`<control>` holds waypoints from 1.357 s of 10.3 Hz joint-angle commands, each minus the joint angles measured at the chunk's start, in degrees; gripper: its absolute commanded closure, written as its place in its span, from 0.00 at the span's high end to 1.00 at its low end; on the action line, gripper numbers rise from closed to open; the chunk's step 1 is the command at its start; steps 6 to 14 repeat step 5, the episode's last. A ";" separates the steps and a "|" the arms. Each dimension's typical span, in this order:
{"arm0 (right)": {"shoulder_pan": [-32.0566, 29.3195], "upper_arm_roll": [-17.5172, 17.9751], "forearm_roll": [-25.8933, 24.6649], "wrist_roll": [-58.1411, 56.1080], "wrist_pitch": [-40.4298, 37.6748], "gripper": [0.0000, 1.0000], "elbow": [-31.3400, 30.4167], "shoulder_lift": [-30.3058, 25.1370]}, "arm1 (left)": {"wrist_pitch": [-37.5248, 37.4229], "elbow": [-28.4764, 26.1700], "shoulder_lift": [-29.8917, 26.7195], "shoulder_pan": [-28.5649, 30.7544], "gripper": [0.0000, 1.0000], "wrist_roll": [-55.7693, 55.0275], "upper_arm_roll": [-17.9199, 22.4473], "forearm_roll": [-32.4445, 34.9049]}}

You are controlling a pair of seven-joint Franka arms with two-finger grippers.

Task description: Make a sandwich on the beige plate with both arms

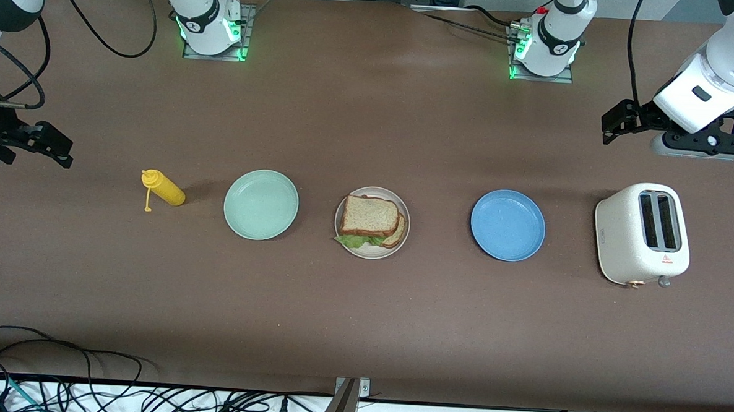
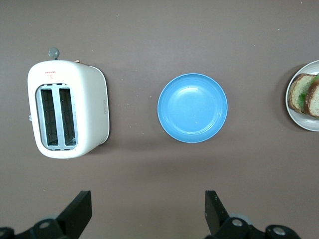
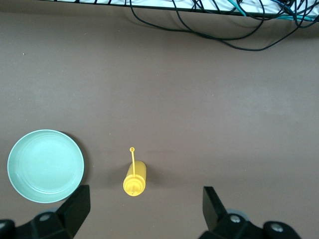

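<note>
The sandwich lies on the beige plate in the middle of the table: two brown-crusted bread slices with green lettuce showing at the edge. Its edge also shows in the left wrist view as bread on the plate rim. My left gripper hangs open over bare table at the left arm's end, by the toaster. Over the right arm's end of the table my right gripper hangs open by the yellow bottle. Neither holds anything.
A blue plate and a white toaster sit toward the left arm's end. A mint-green plate and a yellow squeeze bottle lie toward the right arm's end. Cables run along the table's front edge.
</note>
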 commanded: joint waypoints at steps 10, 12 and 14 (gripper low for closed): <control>0.41 -0.35 0.23 -0.17 -1.18 1.00 1.21 0.30 | -0.88 -0.19 -0.47 2.13 1.00 0.02 -0.31 -2.73; 0.41 -0.35 0.23 -0.17 -1.18 1.00 1.21 0.30 | -0.88 -0.19 -0.47 2.13 1.00 0.02 -0.31 -2.73; 0.41 -0.35 0.23 -0.17 -1.18 1.00 1.21 0.30 | -0.88 -0.19 -0.47 2.13 1.00 0.02 -0.31 -2.73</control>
